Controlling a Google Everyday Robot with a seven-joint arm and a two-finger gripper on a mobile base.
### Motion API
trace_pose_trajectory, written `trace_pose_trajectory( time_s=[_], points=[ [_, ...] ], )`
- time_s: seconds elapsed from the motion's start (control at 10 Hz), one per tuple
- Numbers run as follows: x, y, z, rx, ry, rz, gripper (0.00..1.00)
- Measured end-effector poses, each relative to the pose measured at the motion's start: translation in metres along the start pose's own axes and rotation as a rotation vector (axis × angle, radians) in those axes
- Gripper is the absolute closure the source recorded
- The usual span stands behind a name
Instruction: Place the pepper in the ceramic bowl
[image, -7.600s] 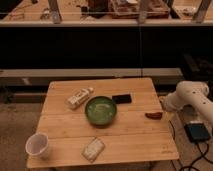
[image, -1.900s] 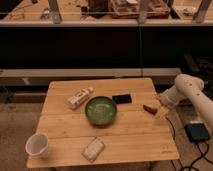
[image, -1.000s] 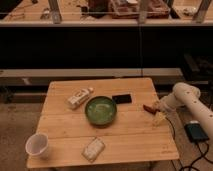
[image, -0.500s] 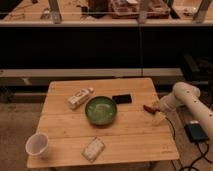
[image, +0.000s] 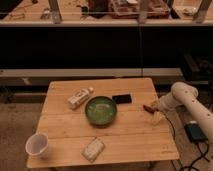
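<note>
The pepper (image: 148, 106), a small dark red-brown item, lies on the wooden table (image: 65, 125) near its right edge. My gripper (image: 155, 112) at the end of the white arm reaches in from the right and sits right at the pepper, touching or almost touching it. The green ceramic bowl (image: 101, 110) stands in the middle of the table, to the left of the pepper and apart from it. Nothing shows inside the bowl.
A flat black rectangular object (image: 122, 98) lies between the bowl and the pepper. A pale bottle (image: 80, 97) lies left of the bowl, a pale packet near the front edge. A white cup (image: 38, 145) stands at the front left. A dark device (image: 193, 132) lies on the floor at right.
Over the earlier frames the arm swung in from the right onto the pepper, which shifted slightly up and left. In the last second nothing has visibly moved.
</note>
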Motion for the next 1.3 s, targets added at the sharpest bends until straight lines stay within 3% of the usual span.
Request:
trace_pose_trajectory(
  time_s=[1.3],
  points=[
    [-0.0093, 0.0054, 0.0085, -0.022, -0.008, 0.006, 0.2]
  ],
)
